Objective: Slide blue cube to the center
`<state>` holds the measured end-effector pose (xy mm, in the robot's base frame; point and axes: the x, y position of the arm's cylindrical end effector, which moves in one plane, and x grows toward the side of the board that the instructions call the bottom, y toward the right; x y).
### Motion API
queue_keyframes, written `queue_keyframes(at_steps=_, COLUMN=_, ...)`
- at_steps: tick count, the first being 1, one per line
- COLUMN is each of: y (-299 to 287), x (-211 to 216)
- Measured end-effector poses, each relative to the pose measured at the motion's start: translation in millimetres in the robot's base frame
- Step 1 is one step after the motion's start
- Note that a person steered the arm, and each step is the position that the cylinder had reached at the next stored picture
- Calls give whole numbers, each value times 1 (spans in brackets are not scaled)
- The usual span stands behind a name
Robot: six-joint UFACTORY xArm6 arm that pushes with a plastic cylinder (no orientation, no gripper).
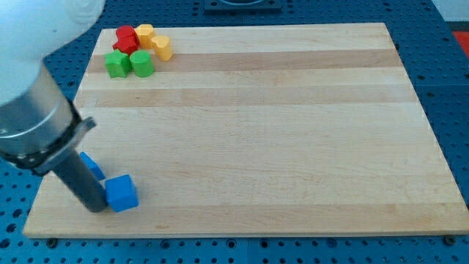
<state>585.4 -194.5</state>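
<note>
Nearest the lens, our rod, which grips nothing, plants my tip (96, 207) against the view's-left face of the blue cube (122, 193) at the board's (293, 147) bottom-left corner, so centre lies up and to the view's right.

My arm (33, 110) runs off the view's left and top edges, so only its lower housing and the rod show. My tip (97, 208) sits at the left face of the blue cube (122, 193); I cannot tell whether they touch. A second blue block (92, 166) is half covered by the rod, its shape unreadable. In the cluster at the view's top left, the two red blocks (127, 38) and the two yellow blocks (153, 41) overlap, too small for shapes. Dark hardware (242, 4) is cropped at the top edge
</note>
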Motion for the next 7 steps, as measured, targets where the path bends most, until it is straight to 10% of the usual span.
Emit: queue_keyframes(at_steps=7, y=173, x=-88)
